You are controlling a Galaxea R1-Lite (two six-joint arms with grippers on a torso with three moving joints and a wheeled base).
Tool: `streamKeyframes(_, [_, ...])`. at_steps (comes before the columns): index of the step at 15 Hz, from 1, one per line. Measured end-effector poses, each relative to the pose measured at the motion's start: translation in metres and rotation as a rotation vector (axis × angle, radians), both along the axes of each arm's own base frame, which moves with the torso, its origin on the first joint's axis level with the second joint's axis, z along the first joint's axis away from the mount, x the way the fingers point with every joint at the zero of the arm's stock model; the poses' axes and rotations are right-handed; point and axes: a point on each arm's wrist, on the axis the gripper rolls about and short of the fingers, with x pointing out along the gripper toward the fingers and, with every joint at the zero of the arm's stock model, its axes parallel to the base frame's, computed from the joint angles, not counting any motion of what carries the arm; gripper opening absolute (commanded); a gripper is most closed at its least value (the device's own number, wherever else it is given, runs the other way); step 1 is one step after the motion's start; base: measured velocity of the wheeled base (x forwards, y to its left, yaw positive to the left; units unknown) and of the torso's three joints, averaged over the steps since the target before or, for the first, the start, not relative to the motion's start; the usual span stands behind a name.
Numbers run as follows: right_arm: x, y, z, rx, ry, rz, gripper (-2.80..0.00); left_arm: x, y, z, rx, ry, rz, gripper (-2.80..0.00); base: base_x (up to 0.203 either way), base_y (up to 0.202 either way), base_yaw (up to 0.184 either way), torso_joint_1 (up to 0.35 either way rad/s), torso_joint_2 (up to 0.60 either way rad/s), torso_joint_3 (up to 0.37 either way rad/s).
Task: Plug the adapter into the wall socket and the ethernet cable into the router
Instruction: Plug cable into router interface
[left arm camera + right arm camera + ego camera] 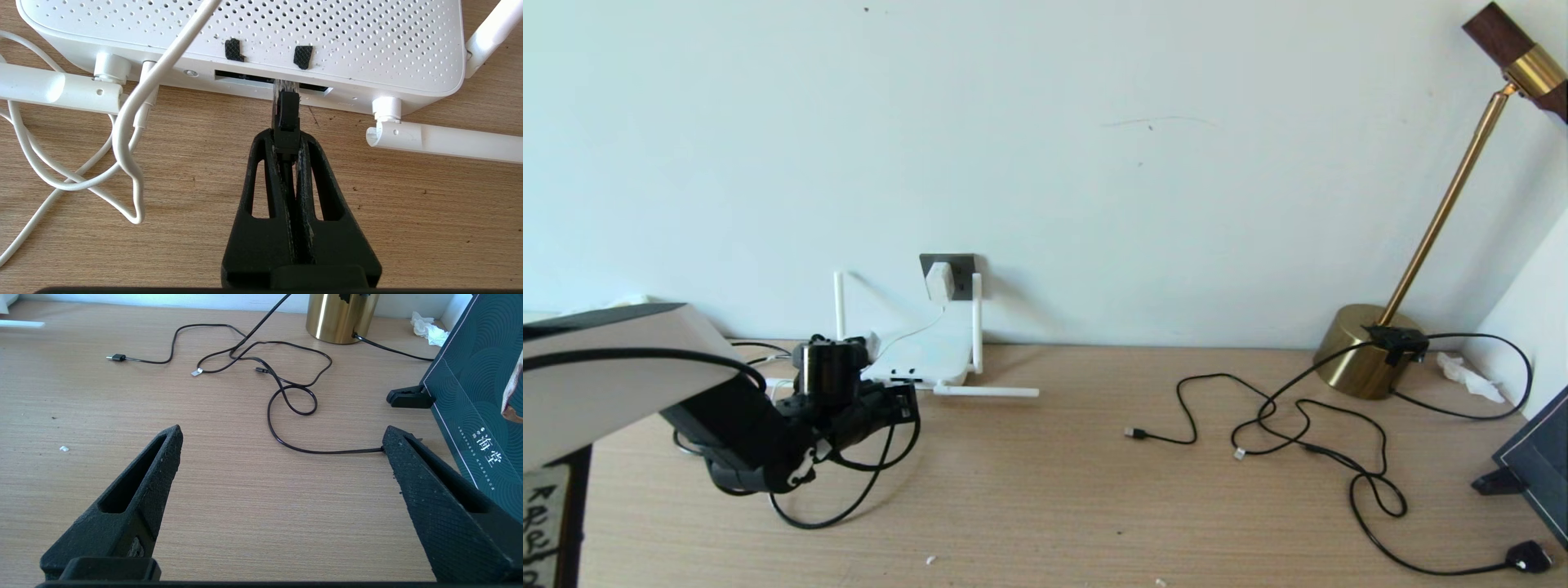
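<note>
Left gripper (286, 139): we see its fingers pressed together on the black boot of the ethernet cable (287, 116), low over the desk (1094, 457) right at the router's front edge.
Ethernet cable: its clear plug tip meets the dark port slot on the router (253, 36); we cannot tell from this angle how far in it sits. The black cable loops back on the desk under the left arm in the head view.
Router: it lies flat on the desk against the wall, below the wall socket (960, 265), two antennas upright and others lying on the desk.
Adapter (938, 282): we see it seated in the wall socket, its thin white cord (126, 134) running down over the router.
Right gripper (282, 441): its fingers stand wide apart with nothing between them, above bare desk, well apart from the router.
Nearby: thin black cables (286, 392), a brass lamp base (1360, 351) and a dark green box (474, 388) on the right.
</note>
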Motion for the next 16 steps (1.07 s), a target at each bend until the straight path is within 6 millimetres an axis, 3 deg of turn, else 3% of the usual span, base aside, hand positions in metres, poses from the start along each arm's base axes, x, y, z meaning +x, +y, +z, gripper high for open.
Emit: streamKeyframes(16, [0.0000, 0.0000, 0.0000, 0.001, 0.000, 0.000, 0.00, 0.0030, -0.0008, 0.0015, -0.002, -0.007, -0.004, -2.80, 0.000, 0.000, 0.000, 0.000, 0.00, 0.000])
